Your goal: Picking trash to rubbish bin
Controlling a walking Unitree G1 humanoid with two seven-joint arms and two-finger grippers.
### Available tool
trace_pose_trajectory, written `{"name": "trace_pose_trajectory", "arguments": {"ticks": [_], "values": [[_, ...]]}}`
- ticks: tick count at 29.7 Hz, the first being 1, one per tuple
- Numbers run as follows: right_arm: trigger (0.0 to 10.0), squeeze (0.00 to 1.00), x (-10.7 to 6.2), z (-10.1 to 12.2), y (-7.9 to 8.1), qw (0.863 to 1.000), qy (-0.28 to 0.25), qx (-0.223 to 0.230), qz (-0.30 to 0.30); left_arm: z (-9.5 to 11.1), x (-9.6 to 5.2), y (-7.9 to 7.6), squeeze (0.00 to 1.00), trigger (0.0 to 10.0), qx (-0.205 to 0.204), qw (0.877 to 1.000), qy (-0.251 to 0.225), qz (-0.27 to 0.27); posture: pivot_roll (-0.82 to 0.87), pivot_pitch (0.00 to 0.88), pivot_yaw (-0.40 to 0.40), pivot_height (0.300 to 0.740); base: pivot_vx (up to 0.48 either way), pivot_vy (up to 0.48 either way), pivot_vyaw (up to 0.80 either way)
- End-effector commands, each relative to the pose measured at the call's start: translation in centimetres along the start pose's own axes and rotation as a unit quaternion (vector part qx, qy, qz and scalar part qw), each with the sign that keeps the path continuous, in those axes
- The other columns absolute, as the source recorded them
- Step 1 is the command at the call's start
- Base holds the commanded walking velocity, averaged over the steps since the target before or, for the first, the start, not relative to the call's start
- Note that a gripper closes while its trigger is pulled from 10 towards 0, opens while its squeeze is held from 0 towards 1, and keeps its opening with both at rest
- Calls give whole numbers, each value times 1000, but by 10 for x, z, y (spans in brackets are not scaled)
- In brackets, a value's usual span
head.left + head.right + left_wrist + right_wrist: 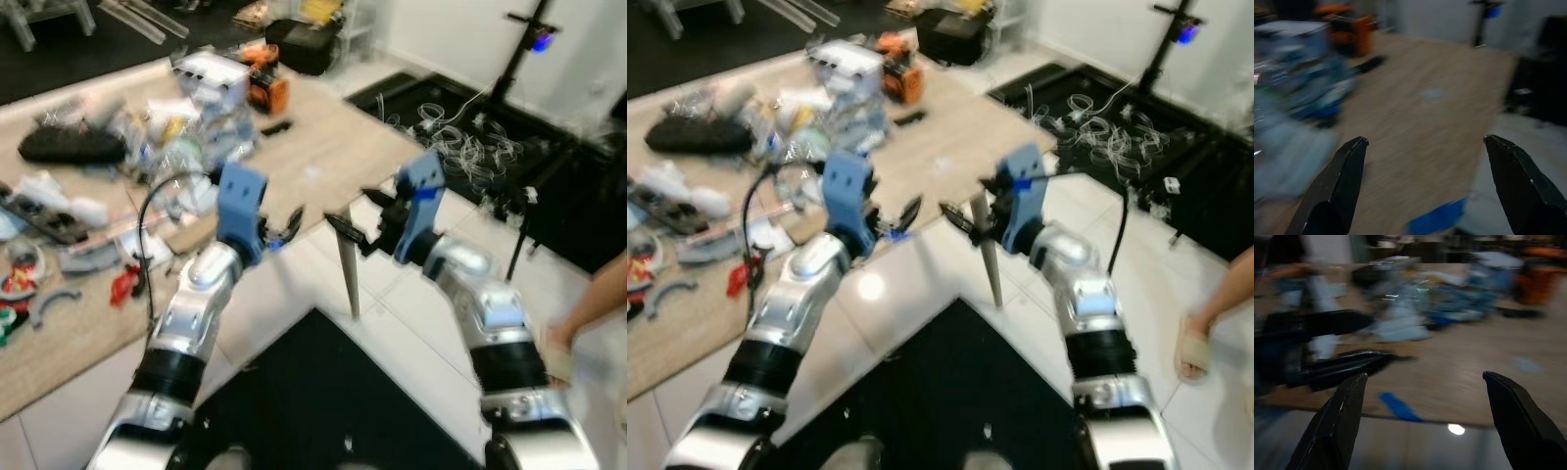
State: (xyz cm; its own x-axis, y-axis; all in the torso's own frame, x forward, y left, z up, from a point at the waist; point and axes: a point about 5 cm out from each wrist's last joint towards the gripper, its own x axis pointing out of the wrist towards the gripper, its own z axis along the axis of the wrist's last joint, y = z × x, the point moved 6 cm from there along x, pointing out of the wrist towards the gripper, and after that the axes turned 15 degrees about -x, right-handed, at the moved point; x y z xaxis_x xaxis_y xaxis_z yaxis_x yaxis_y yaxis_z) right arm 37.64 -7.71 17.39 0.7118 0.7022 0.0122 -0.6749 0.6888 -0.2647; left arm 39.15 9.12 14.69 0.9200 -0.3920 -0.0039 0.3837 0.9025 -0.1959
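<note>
Table: wooden top (323, 147) over white tiles, blurred.
Trash: clutter pile (186, 137) on the table, ahead-left; left gripper (279, 230) nearer.
Jaws: left gripper and right gripper (358, 230) wide open, empty.

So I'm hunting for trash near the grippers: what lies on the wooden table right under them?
A small blue scrap lies on the wooden table near its edge, below the open left gripper and right gripper. Blur hides anything smaller.
</note>
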Motion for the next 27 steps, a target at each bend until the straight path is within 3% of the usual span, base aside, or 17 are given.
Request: {"name": "trace_pose_trajectory", "arguments": {"ticks": [1,10,27], "values": [[10000,0,-4,-5,-2,1000,7,3,-3,-11,0,1,0,10000,9,1000,23,8,-85,0,-36,740,0,0,781],[10000,0,-5,-5,-3,1000,7,6,-4,-11,0,15,0,10000,22,998,27,55,-80,0,-37,740,0,0,781],[10000,0,-10,-5,-7,1000,12,-7,-8,-9,-1,23,0,10000,30,996,21,75,-78,0,-38,740,0,0,776]]}}
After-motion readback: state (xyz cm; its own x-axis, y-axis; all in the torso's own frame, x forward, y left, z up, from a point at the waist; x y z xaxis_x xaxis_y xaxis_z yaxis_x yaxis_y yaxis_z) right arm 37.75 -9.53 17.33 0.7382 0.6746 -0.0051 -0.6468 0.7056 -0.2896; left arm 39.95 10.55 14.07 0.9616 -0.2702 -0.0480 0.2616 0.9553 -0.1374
